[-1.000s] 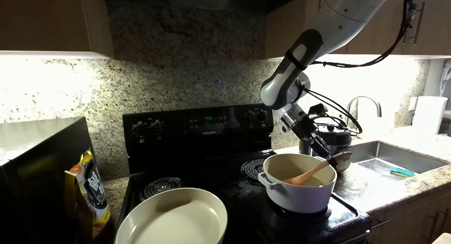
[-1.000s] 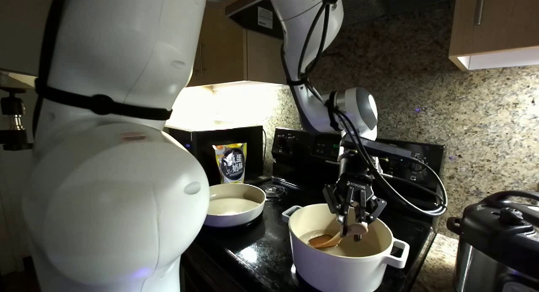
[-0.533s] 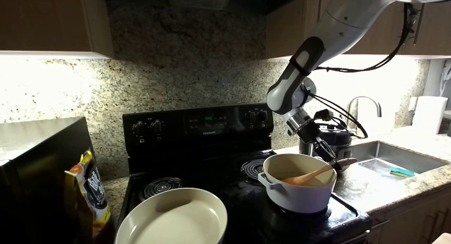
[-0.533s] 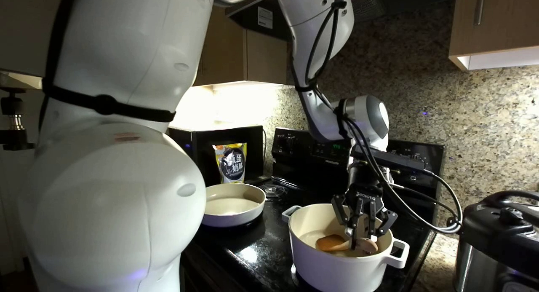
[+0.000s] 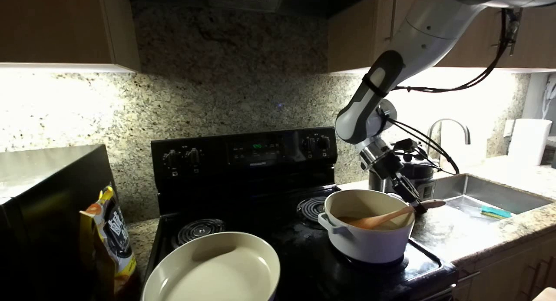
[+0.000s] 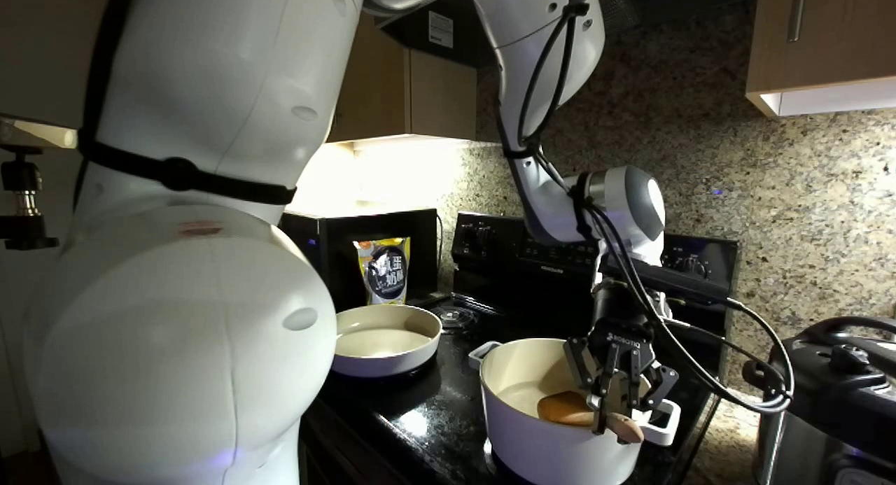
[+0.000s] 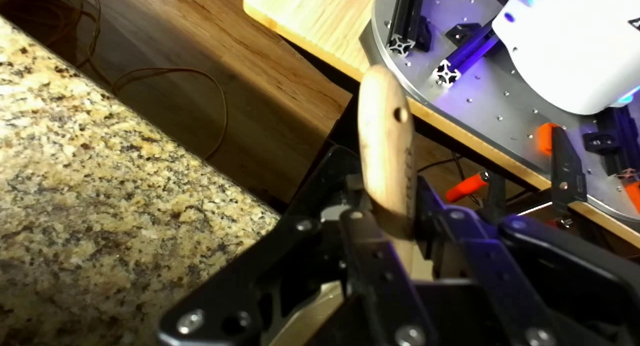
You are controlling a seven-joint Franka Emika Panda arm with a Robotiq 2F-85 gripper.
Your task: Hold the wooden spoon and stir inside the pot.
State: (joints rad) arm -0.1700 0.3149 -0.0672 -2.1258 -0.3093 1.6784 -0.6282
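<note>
The wooden spoon (image 5: 372, 222) leans in the white pot (image 5: 369, 246), its tan bowl end (image 6: 564, 408) down inside and its handle slanting up across the rim. My gripper (image 5: 419, 206) is shut on the handle near the pot's rim, on the side toward the sink. In an exterior view the gripper (image 6: 616, 413) hangs over the pot's near right rim, by a side handle (image 6: 661, 423). The wrist view has the spoon's handle end (image 7: 385, 136), with a small hole, sticking out between the fingers. The spoon's lower part is mostly hidden there.
A wide shallow cream bowl (image 5: 217, 270) sits on the black stove (image 5: 299, 257). Close to the pot stands a steel-and-black cooker (image 6: 829, 401). A snack bag (image 5: 114, 231) leans at the far side. Beyond the pot are the granite counter (image 7: 125, 211) and a sink (image 5: 499, 194).
Gripper and spoon have shifted to the right and slightly down in both exterior views, from over the pot's inside to its rim. The spoon's bowl end moved right inside the pot. The pot stayed put.
</note>
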